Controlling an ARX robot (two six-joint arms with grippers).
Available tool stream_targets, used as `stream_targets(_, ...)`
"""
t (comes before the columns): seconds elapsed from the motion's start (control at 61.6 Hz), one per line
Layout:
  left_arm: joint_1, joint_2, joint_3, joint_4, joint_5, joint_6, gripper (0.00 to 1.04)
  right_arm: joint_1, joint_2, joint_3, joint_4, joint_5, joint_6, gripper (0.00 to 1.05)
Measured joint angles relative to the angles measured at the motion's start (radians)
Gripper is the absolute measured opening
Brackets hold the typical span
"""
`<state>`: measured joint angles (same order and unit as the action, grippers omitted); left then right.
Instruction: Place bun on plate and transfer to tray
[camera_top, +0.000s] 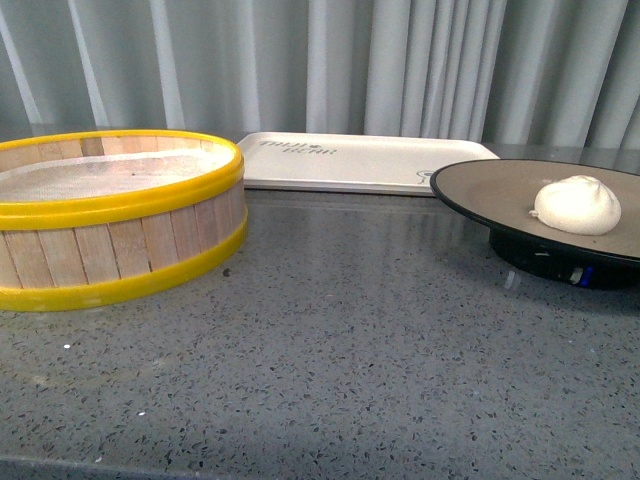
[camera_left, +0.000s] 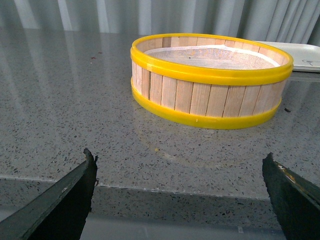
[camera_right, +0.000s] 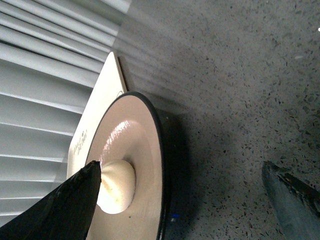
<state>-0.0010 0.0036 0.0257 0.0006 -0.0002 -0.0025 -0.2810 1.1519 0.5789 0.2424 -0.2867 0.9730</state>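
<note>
Bun (camera_top: 577, 204) on plate (camera_top: 480, 185), near spread right jaws

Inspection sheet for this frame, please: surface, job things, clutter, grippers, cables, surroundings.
Surface: grey speckled table, glossy.
Job's things: bun lies on the plate, at right; the plate stands on the table, not on the tray behind it.
Clutter: steamer at left, no bun seen inside.
Grippers: left gripper open, holding nothing; right gripper open, holding nothing, near the plate.
Cables: nothing seen.
Surroundings: grey curtain behind.
</note>
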Motion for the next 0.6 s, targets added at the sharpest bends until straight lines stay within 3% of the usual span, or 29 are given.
stream_targets(0.13,0.0,0.0,0.0,0.0,0.0,0.0,0.98,0.009,0.071,0.011,0.024,-0.053,0.015,0.96)
stream_targets(0.357,0.0,0.0,0.0,0.0,0.0,0.0,0.98,0.115,0.125,0.031,0.085,-0.098,0.084,0.96)
stream_targets(0.6,0.0,0.0,0.0,0.0,0.0,0.0,0.98,0.134,0.137,0.048,0.106,-0.104,0.132,0.56)
